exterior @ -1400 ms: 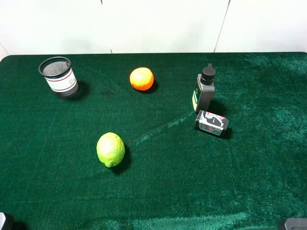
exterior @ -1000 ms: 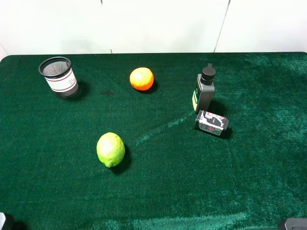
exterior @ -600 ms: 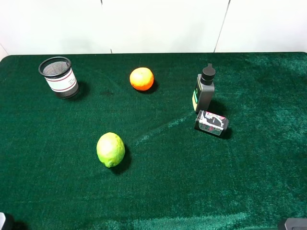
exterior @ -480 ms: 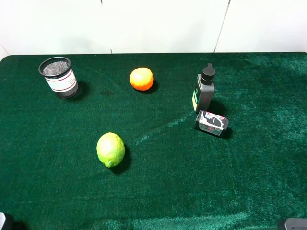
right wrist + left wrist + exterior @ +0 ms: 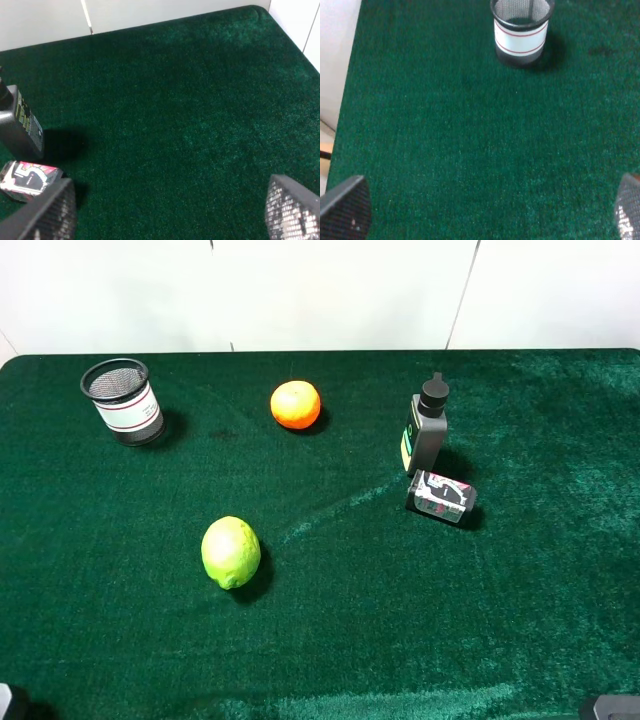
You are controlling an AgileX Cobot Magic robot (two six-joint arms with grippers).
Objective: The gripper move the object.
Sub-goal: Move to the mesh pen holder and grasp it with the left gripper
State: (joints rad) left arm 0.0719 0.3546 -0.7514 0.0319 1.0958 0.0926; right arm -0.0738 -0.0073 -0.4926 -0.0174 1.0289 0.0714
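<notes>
The object, a black wire-mesh pen cup (image 5: 122,400) with a white band and thin red stripes, stands upright at the far left of the green table. It also shows in the left wrist view (image 5: 521,31), far ahead of my left gripper (image 5: 487,212). That gripper is open and empty, with only its two mesh-patterned fingertips (image 5: 345,210) showing high over the cloth. My right gripper (image 5: 167,212) is open and empty too, over the right side of the table, far from the cup.
An orange (image 5: 295,404) lies at the back middle and a green lime (image 5: 231,552) left of centre. A grey bottle with a black cap (image 5: 428,428) stands right of centre, with a small patterned jar (image 5: 441,496) just in front. The left table edge (image 5: 347,100) is near the cup.
</notes>
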